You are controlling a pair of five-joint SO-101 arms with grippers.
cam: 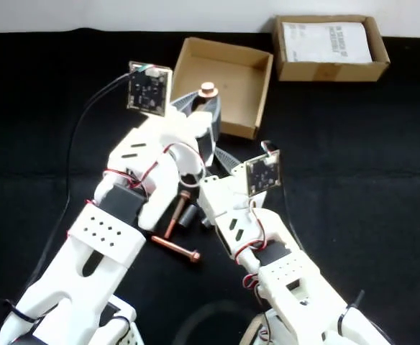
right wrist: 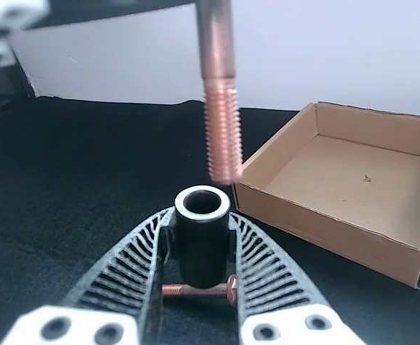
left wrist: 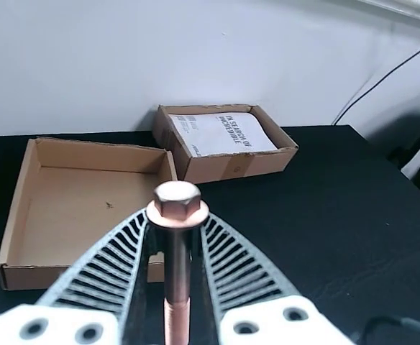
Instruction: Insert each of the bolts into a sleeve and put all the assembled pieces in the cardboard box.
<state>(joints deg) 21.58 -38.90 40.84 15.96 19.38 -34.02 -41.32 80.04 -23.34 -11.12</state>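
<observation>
The bolt (left wrist: pixel 177 251) stands head-up, threads above the upright sleeve (right wrist: pixel 202 237).

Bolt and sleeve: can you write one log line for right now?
left hand: shut on bolt, upright | right hand: shut on sleeve | bolt tip: over sleeve, not inserted yet
</observation>
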